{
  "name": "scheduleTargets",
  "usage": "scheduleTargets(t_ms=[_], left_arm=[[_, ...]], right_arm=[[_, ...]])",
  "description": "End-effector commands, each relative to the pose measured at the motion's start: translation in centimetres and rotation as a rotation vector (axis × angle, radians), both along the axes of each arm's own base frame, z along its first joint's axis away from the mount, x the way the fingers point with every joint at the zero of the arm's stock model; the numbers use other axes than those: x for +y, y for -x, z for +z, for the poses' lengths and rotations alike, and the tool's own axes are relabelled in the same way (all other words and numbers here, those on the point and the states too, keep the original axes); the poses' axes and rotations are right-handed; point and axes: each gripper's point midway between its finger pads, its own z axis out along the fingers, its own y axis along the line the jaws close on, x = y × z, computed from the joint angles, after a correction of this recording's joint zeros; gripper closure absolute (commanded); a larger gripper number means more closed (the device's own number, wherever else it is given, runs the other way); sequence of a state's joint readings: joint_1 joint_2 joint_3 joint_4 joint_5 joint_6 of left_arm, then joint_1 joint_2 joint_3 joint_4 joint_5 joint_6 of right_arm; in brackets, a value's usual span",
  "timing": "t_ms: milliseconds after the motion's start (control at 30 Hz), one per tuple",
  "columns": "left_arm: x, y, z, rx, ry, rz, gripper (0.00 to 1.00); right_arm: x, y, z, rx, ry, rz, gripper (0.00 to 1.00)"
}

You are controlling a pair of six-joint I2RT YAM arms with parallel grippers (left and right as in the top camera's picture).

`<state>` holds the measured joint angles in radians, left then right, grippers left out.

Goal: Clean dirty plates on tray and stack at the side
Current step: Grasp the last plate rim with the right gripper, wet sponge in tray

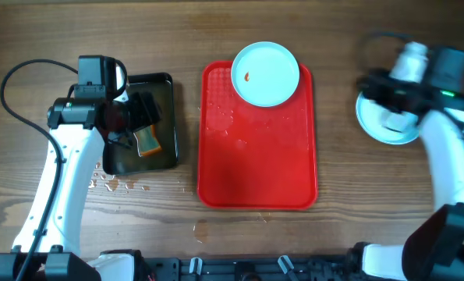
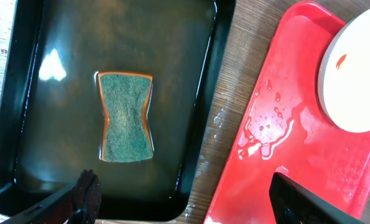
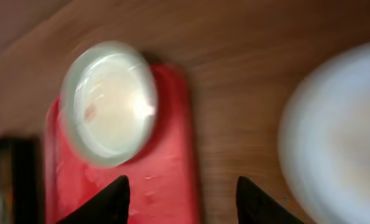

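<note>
Red tray: one smeared plate | black tray: sponge (green side up) | left gripper: jaws wide, empty | right gripper: jaws part open, empty

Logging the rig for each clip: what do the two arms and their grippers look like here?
Both arms have white tubular links with black joint housings. The left arm has a looping black cable; the right arm shows a small green light near its wrist. The left fingers and right fingers are black and pointed.
</note>
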<state>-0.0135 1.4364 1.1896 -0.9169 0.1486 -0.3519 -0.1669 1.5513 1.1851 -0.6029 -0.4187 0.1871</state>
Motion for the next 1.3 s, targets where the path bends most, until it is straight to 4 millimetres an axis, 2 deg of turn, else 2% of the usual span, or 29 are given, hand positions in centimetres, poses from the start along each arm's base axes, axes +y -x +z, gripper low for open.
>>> scheduleTargets(t_ms=[0, 67, 133, 267, 367, 467, 567, 600, 633, 667, 700, 767, 867, 967, 1033, 1100, 1167, 1200, 1267], left_arm=[[-0.1, -0.3, 0.8, -0.024, 0.012, -0.010, 0.15], [-0.1, -0.3, 0.8, -0.024, 0.011, -0.009, 0.15], [-0.1, -0.3, 0.8, -0.024, 0.011, -0.009, 0.15], [-0.1, -0.3, 0.8, -0.024, 0.011, -0.009, 0.15], [-0.2, -0.3, 0.8, -0.024, 0.014, -0.010, 0.15], [-0.2, -0.1, 0.7, -0.016, 0.015, -0.011, 0.15], [-0.2, -0.1, 0.7, -0.016, 0.014, -0.011, 0.15], [-0.2, -0.1, 0.7, -0.016, 0.014, -0.011, 0.15], [-0.2, -0.1, 0.7, -0.016, 0.014, -0.011, 0.15], [-0.2, -0.1, 0.7, -0.016, 0.014, -0.011, 0.15], [-0.2, -0.1, 0.7, -0.014, 0.014, -0.011, 0.15], [-0.2, 0.0, 0.6, -0.012, 0.014, -0.011, 0.15], [-0.2, 0.0, 0.7, -0.013, 0.014, -0.011, 0.15], [-0.2, 0.0, 0.6, -0.012, 0.014, -0.011, 0.15], [-0.2, 0.0, 0.6, -0.012, 0.014, -0.011, 0.15], [-0.2, 0.0, 0.7, -0.013, 0.014, -0.011, 0.15], [-0.2, 0.0, 0.7, -0.013, 0.014, -0.011, 0.15], [-0.2, 0.0, 0.7, -0.013, 0.014, -0.011, 0.14], [-0.2, 0.0, 0.6, -0.009, 0.014, -0.011, 0.14]], right_arm=[[6.1, -1.7, -1.2, -0.061, 0.269, 0.167, 0.45], [8.0, -3.1, -3.2, -0.077, 0.396, 0.179, 0.46], [8.8, -4.1, -5.3, -0.074, 0.464, 0.185, 0.47], [9.7, -5.9, -11.4, -0.023, 0.436, 0.190, 0.51], [9.5, -6.4, -12.8, -0.015, 0.428, 0.159, 0.52], [10.1, -6.2, -13.2, 0.017, 0.336, 0.090, 0.70], [10.6, -5.7, -14.9, 0.074, 0.249, 0.015, 0.69], [10.5, -5.5, -15.7, 0.100, 0.237, -0.007, 0.72], [10.5, -5.3, -16.0, 0.109, 0.239, -0.007, 0.79], [10.4, -5.2, -16.2, 0.116, 0.242, -0.005, 0.90], [10.4, -5.1, -16.1, 0.118, 0.247, 0.002, 0.96], [10.1, -3.8, -15.4, 0.158, 0.258, 0.009, 0.96], [10.1, -0.5, -14.2, 0.276, 0.230, 0.015, 0.96], [11.0, 5.0, -13.4, 0.510, 0.112, -0.034, 0.96], [11.7, 8.5, -13.5, 0.666, 0.063, -0.041, 0.96], [11.9, 10.5, -13.4, 0.737, 0.067, -0.001, 0.72], [11.3, 9.8, -13.6, 0.684, 0.119, 0.064, 0.67], [10.1, 8.7, -13.8, 0.630, 0.182, 0.076, 0.67], [8.4, 6.6, -13.9, 0.519, 0.303, 0.142, 0.73]])
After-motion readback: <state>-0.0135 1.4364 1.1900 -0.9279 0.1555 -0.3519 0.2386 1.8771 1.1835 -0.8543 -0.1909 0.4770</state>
